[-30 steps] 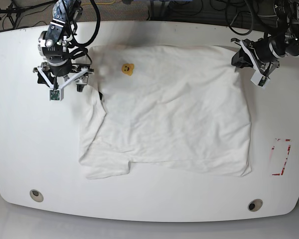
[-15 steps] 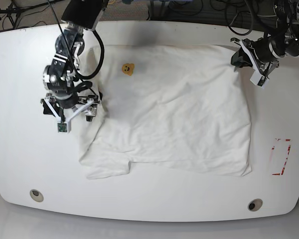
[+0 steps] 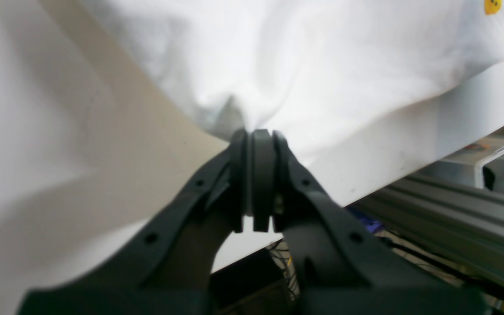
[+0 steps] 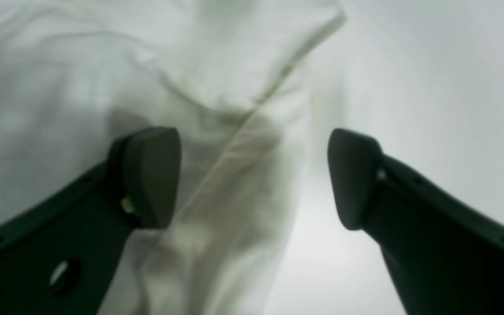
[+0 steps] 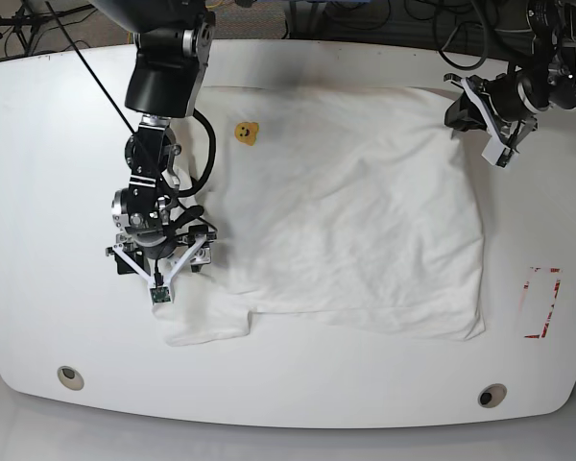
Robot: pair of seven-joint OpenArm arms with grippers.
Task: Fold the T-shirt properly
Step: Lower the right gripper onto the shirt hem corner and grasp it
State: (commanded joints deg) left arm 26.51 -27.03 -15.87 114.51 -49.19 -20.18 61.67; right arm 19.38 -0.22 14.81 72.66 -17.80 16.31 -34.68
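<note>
left wrist: left gripper (image 3: 254, 131) has its black jaws pressed together, pinching a puckered corner of the t-shirt (image 3: 322, 65). cloth is soft white cotton, fanning out from the pinch in shallow folds. yellow-orange emblem (image 3: 492, 6) shows at the top right edge. white table (image 3: 37, 131) is smooth, grey metal rail (image 3: 453, 210) lies past its edge.
right wrist: right gripper (image 4: 252, 175) has its jaws spread wide, holding nothing. rounded matte black pads (image 4: 151, 175) hang over the shirt's edge. a stitched hem (image 4: 256, 105) runs diagonally between the jaws; the fabric looks thin and creased, and the view is blurred. bare tabletop lies to the right.
base: t-shirt (image 5: 355, 211) lies spread flat mid-table, lightly wrinkled, roughly rectangular. a sleeve (image 5: 206, 322) sticks out at the lower left, the emblem (image 5: 246, 132) sits near the top left. right gripper (image 5: 160, 264) is over the shirt's left edge; left gripper (image 5: 458, 113) is at the shirt's top right corner.
table marks: red outline (image 5: 541, 303) at the right, two round holes (image 5: 70, 376) near the front edge.
</note>
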